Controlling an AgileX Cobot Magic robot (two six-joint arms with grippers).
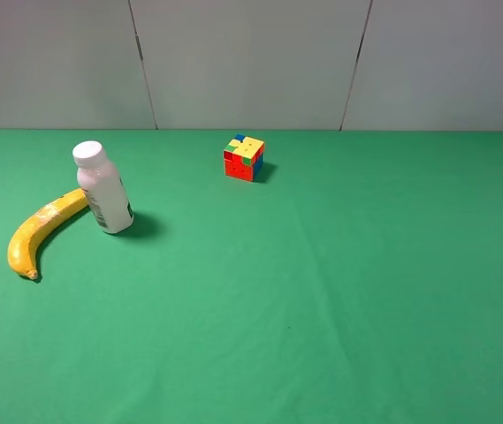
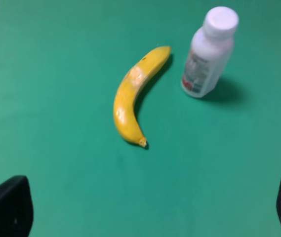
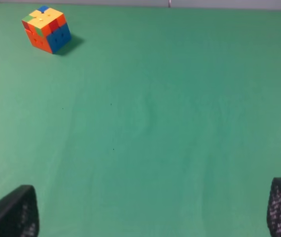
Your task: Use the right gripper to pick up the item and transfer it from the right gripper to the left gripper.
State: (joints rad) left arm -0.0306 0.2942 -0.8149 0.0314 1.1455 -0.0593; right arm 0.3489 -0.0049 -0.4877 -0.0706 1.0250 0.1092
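Yellow and curved, the banana (image 1: 43, 231) lies at the left of the frame on the green table (image 1: 339, 283), its far tip near the white bottle (image 1: 103, 188). Left claw (image 2: 140, 210) and right claw (image 3: 152, 212) gape wide, empty.

Banana (image 1: 41, 231) flat on green bench (image 1: 339, 291), far tip near white bottle (image 1: 105, 188); near end and outer curve unobstructed. Puzzle cube (image 1: 244, 157) well apart toward back wall. Wide bare cloth across middle and right
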